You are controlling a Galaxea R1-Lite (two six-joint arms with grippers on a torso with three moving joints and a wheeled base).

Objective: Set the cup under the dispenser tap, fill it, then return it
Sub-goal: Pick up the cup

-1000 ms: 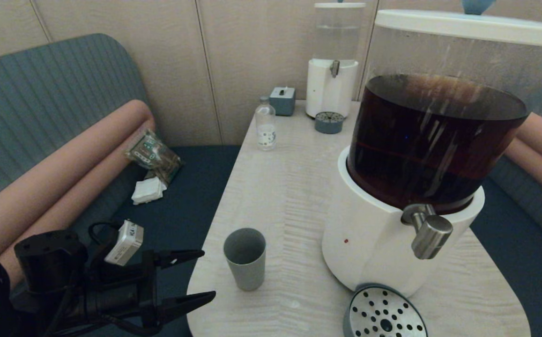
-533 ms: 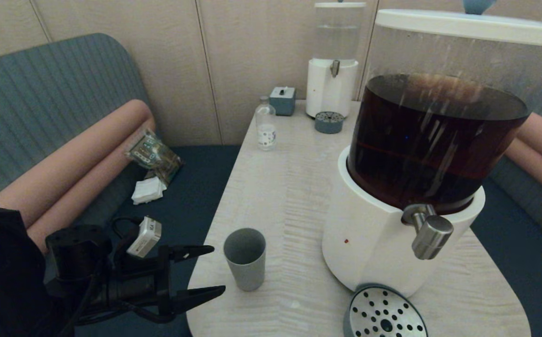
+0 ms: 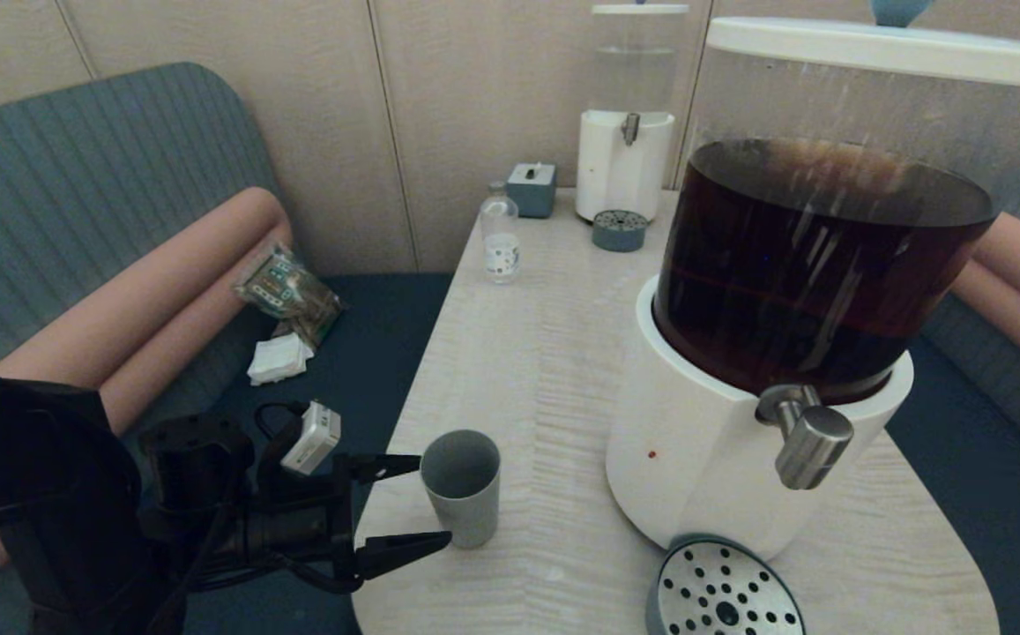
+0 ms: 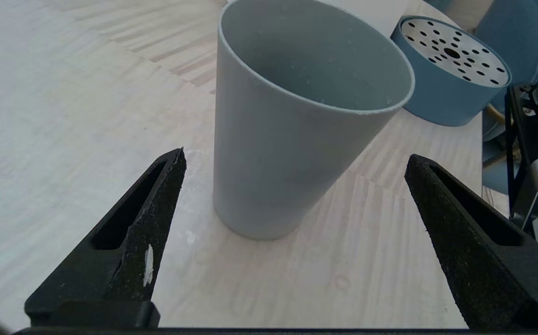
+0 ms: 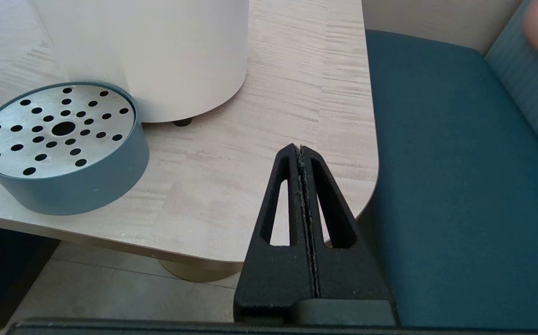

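Observation:
The grey-green cup (image 3: 461, 487) (image 4: 292, 125) stands upright and empty near the table's front left edge. My left gripper (image 3: 428, 504) (image 4: 295, 158) is open at the cup's left side, one fingertip on either side of it, neither touching it. The brushed-steel dispenser tap (image 3: 812, 444) juts from the large white-based dispenser (image 3: 721, 441) with dark brown liquid, to the right of the cup. Below the tap lies the round perforated drip tray (image 3: 723, 593) (image 4: 450, 70) (image 5: 59, 144). My right gripper (image 5: 300, 150) is shut and empty by the table's front right corner, out of the head view.
At the table's far end stand a small clear bottle (image 3: 501, 234), a small grey box (image 3: 532, 189) and a smaller clear-liquid dispenser (image 3: 626, 132) with its own drip tray (image 3: 620, 230). A packet (image 3: 287, 291) and tissue (image 3: 279, 359) lie on the blue bench at left.
My left gripper has moved right over the table edge, its open fingers coming up around the cup. The cup has not moved.

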